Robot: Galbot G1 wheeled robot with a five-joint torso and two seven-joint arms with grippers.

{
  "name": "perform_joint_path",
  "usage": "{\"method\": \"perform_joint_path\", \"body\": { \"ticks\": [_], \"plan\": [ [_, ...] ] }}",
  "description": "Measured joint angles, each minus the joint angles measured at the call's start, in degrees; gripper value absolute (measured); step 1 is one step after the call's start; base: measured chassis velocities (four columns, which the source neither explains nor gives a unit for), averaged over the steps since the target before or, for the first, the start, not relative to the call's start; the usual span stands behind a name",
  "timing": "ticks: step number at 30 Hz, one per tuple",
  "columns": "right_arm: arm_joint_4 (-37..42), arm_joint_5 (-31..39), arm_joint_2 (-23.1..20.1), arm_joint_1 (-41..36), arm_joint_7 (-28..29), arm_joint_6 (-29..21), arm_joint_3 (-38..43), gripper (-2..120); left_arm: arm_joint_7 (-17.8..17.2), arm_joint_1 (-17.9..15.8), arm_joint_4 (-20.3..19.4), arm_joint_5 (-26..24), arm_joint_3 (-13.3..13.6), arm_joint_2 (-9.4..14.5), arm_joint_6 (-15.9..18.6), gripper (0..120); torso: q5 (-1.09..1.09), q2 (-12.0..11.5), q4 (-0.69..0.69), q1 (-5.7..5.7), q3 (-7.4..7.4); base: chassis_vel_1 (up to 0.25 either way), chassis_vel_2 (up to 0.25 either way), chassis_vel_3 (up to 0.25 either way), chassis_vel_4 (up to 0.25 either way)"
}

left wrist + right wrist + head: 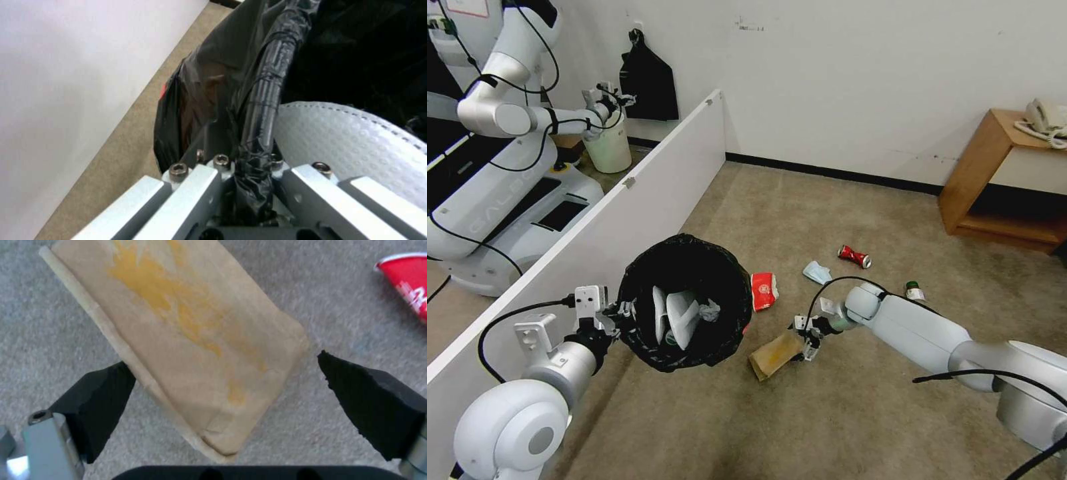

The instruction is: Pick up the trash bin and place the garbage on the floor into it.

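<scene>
My left gripper (612, 312) is shut on the near rim of the trash bin (684, 300), a red bin under a black bag (258, 110), and holds it above the carpet. White slippers (670, 317) and a tissue wad (710, 310) lie inside; one slipper (356, 143) shows close up. Low over the brown paper bag (775, 355), my right gripper (804, 337) stands open. In the right wrist view the gripper (227, 366) has a black pad (102, 396) on each side of the paper bag (191, 333). A red carton (764, 291), face mask (817, 271), red can (854, 256) and bottle (914, 291) lie on the floor.
A white partition panel (627, 200) runs along my left, close to the bin. Beyond it stands another robot (507, 167) with a pale bucket (607, 143); a black bag (648, 83) hangs on the wall. A wooden table (994, 173) with a phone (1047, 120) sits far right.
</scene>
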Motion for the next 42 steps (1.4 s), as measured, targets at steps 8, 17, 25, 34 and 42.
{"method": "perform_joint_path", "body": {
  "ticks": [8,17,25,34,42],
  "plan": [
    [-0.65,0.44,0.31,1.08,-0.56,0.04,-0.39,100,0.34,-0.13,0.28,0.13,-0.02,-0.05,-0.20,0,0.00,0.00,-0.02,0.00,0.00,0.000,0.000,0.000,0.000],
    [-1.42,0.98,1.82,1.74,-0.68,0.08,-0.73,100,0.77,-0.36,0.58,0.06,-0.34,0.18,-0.36,0,0.00,0.00,-0.01,0.00,0.00,0.000,0.000,0.000,0.000],
    [-3.52,-0.95,3.78,2.28,0.30,0.33,-0.77,100,1.38,-0.30,0.89,0.37,-0.33,-0.17,-0.64,0,-0.01,0.00,-0.02,0.00,0.00,0.000,0.000,0.000,0.000],
    [-5.44,-2.79,4.83,2.28,1.30,1.46,-0.03,100,1.55,-0.48,1.17,0.45,-0.40,-0.21,-0.79,0,0.00,0.00,-0.02,0.00,0.00,0.000,0.000,0.000,0.000],
    [-6.19,-3.77,5.88,2.10,1.66,2.21,0.51,82,1.59,-0.68,1.37,0.45,-0.38,0.05,-0.85,0,0.00,0.00,0.00,0.00,0.00,0.000,0.000,0.000,0.000]
  ]
}}
